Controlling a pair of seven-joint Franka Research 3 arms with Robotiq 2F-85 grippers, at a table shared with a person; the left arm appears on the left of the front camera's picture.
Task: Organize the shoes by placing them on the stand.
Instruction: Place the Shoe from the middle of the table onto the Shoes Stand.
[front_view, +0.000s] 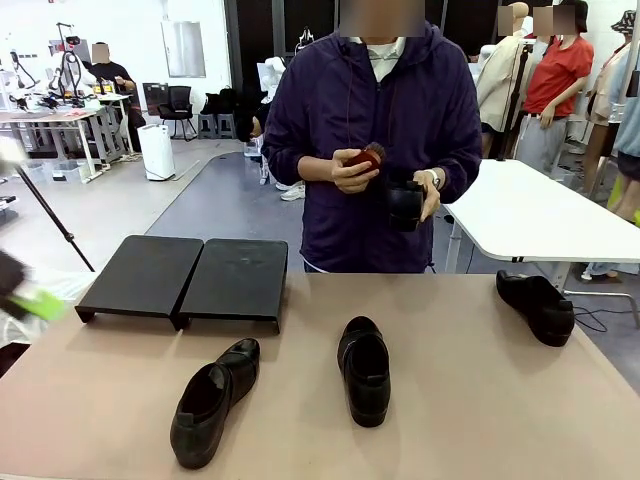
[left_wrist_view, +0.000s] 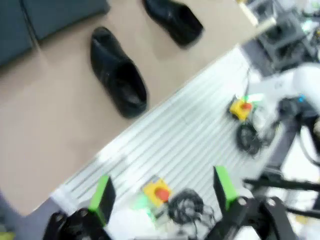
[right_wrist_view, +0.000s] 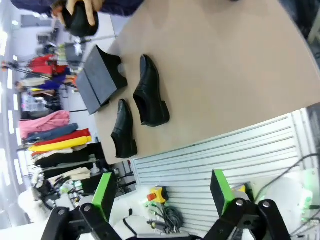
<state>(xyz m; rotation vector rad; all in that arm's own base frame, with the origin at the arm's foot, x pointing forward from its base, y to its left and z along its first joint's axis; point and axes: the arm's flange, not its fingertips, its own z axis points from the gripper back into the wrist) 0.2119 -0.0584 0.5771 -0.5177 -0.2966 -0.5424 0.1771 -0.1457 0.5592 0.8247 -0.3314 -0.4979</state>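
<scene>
Three shoes (front_view: 365, 370) lie on the counter (front_view: 470, 410), lower frame; a fourth shoe (front_view: 404, 206) (upper centre) in the person's hand (front_view: 428, 192). We log stand (front_view: 185, 280) centre-left; left claw (left_wrist_view: 162, 192) and right claw (right_wrist_view: 162, 190) released.

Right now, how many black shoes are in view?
4. A shoe at the table's front left, a second shoe at its middle, a third shoe near the far right edge, a fourth shoe in the person's hand.
</scene>
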